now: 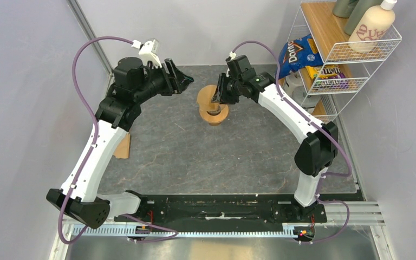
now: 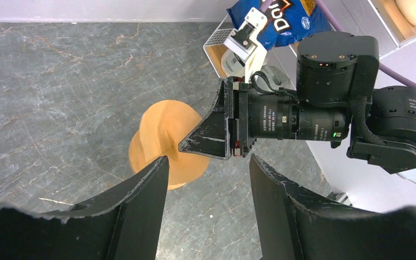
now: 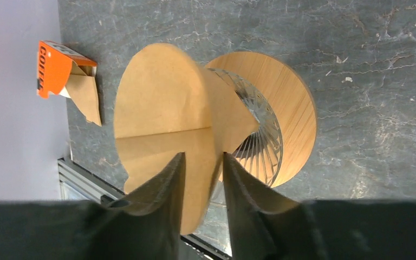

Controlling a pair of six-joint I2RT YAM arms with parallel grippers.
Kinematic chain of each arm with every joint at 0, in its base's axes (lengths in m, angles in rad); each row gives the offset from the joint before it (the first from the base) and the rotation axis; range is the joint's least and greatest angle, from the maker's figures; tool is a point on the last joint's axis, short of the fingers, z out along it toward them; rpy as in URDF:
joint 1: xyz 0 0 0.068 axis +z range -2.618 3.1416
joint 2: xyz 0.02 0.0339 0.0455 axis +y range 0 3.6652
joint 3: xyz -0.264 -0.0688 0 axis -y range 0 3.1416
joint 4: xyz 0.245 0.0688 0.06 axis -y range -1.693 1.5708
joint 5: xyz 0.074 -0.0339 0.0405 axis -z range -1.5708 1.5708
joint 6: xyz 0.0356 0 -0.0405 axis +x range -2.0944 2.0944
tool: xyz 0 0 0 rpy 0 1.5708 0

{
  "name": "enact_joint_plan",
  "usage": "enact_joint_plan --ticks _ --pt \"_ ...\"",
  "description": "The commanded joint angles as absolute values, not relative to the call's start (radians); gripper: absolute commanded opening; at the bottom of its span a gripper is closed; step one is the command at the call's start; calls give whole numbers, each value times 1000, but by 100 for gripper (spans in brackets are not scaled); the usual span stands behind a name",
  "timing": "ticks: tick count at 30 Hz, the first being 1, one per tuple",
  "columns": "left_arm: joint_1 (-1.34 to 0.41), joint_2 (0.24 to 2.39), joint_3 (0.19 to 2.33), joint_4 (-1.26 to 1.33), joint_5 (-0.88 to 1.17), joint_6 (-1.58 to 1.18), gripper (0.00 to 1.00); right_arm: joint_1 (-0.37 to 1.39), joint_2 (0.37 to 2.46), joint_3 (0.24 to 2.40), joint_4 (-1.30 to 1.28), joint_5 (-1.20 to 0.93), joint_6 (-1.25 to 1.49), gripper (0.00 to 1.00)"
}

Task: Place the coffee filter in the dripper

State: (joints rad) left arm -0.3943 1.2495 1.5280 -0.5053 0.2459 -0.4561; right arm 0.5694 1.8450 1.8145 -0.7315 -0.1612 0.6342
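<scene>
**Status: placement in progress, not complete.**

My right gripper point(image 3: 203, 162) is opening around the thin tan-brown paper coffee filter point(image 3: 162, 108); the paper passes between both fingers. The coffee filter is partly opened into a cone and lies tilted. Its pointed end reaches into the mouth of the dripper point(image 3: 295, 103), a clear ribbed glass cone seated in a round light-brown wooden collar. The dripper stands upright on the grey stone-patterned table point(image 3: 384, 54), between my two arms.

My left gripper point(image 2: 208, 162) is spread wide and carries nothing. It hovers to the left of the dripper, touching neither it nor the paper.

**Done, as I judge it:** the coffee filter is between my parting fingers, opened, and its tip is at the glass cone.

**Left to do, as I judge it:**
1. Most of the paper stands outside the glass, so it is not seated.
2. It needs to be levelled and lowered until its walls rest against the ribs.
3. My right gripper then needs to withdraw.

The orange packet point(image 3: 51, 67) lies well apart and plays no part.
</scene>
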Motion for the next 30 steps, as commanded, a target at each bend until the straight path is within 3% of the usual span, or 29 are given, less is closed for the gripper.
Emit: enact_joint_plan --ticks 1,10,15,17,21,26,30 --pt "-394 1253 1528 -478 264 -476 64 567 1852 1872 -747 -165 620 43" --pt "-393 1285 1525 -548 241 -389 64 553 1820 1939 -816 -96 541 51" --pt "-393 1366 1605 -700 269 -266 74 551 1796 1962 -833 -79 336 65" --pt "-390 1395 1635 -731 334 -200 73 549 1785 1964 -819 -105 237 68" --pt "-394 1548 1814 -899 486 -35 55 500 1755 1974 -851 -190 189 75" --pt "-420 1763 2081 -1102 477 140 34 417 1679 1921 -890 -295 173 96" --pt "-477 1881 2242 -1161 384 226 21 371 1619 1887 -912 -304 165 97"
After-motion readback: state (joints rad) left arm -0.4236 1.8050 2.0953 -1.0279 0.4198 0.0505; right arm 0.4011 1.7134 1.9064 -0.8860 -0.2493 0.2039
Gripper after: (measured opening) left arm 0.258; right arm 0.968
